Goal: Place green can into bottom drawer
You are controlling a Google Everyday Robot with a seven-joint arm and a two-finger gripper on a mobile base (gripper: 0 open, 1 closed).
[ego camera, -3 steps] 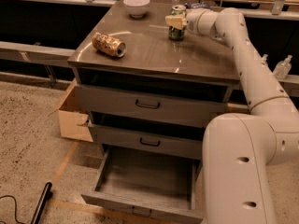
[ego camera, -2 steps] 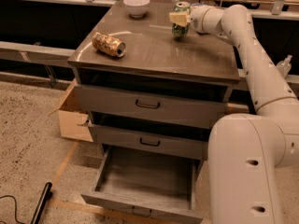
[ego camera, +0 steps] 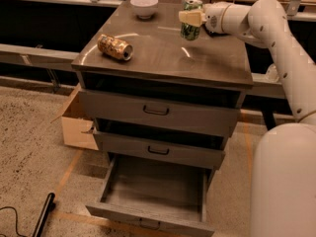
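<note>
Plastic end effector (ego camera: 192, 17) on metal can (ego camera: 190, 30)

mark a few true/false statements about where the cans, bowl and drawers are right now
1. The gripper grips the green can over the cabinet top. True.
2. The bottom drawer is closed. False: it is pulled open.
3. The gold can lies on its side. True.
4. The white bowl sits in the bottom drawer. False: it stands on the cabinet top, near the back edge.
</note>
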